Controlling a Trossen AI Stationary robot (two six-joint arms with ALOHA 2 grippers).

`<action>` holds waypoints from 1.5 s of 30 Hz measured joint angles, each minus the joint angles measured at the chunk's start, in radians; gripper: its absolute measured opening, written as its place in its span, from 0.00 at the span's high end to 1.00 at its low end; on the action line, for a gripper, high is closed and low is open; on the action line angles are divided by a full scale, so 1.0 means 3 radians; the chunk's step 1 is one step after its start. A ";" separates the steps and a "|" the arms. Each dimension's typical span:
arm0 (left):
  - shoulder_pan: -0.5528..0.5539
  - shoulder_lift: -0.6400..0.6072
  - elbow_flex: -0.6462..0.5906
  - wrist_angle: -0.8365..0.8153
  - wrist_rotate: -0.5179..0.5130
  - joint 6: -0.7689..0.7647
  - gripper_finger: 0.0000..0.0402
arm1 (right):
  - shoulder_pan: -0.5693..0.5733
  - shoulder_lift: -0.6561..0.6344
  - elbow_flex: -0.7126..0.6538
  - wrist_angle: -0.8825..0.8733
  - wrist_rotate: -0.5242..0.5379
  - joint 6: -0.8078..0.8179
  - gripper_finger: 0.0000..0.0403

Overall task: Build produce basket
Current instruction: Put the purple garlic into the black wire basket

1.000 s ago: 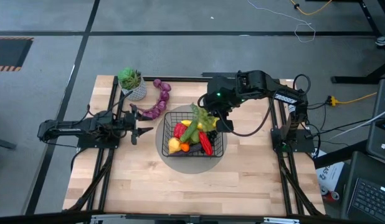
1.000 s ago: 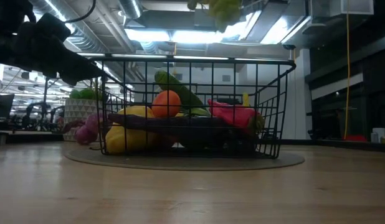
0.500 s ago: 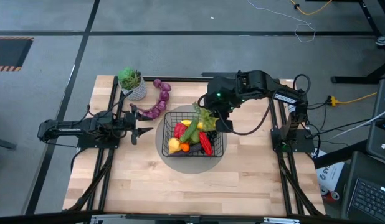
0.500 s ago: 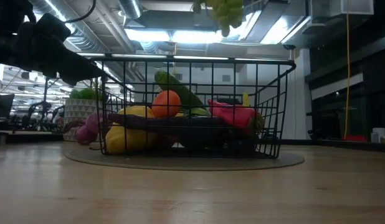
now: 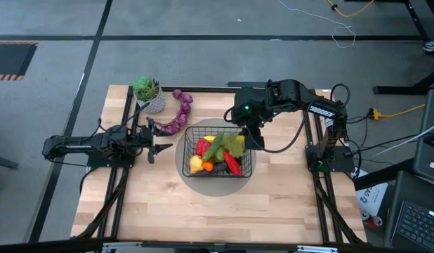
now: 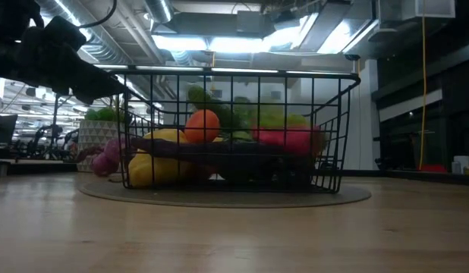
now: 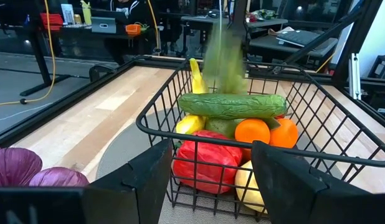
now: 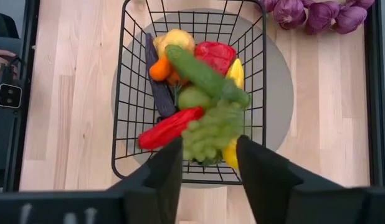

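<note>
Wooden table (image 5: 175, 204) is shared by 2 arms. Green grapes (image 8: 211, 132) are seen dropping into the basket (image 5: 191, 172) beneath the released right gripper (image 5: 246, 135). Purple onions (image 5: 179, 112) lie outside, near the open left gripper (image 5: 159, 138); a rollout could be caused by the heaped pile.

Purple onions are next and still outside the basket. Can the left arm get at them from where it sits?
Probably yes. The purple onions lie on bare table beside the potted plant, just past the left gripper, whose fingers are open. Nothing stands between them; the basket sits off to one side.
</note>
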 joint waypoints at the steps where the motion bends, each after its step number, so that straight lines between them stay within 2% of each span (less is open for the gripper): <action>1: 0.0000 0.0000 0.0000 0.0000 0.0000 0.0000 0.47 | 0.0000 0.0000 0.0000 0.0000 -0.0001 0.0000 0.63; 8: 0.0000 0.0000 0.0000 0.0000 0.0000 0.0000 0.47 | 0.0009 0.0000 0.0000 -0.0001 0.0001 0.0000 0.54; 33: 0.0000 0.0000 -0.0001 0.0000 -0.0001 0.0000 0.47 | 0.0009 0.0000 0.0000 0.0032 0.0004 -0.0030 0.54; 45: 0.0000 0.0000 -0.0001 0.0000 -0.0002 0.0000 0.47 | 0.0010 0.0000 0.0001 0.0498 0.0098 -0.0296 0.54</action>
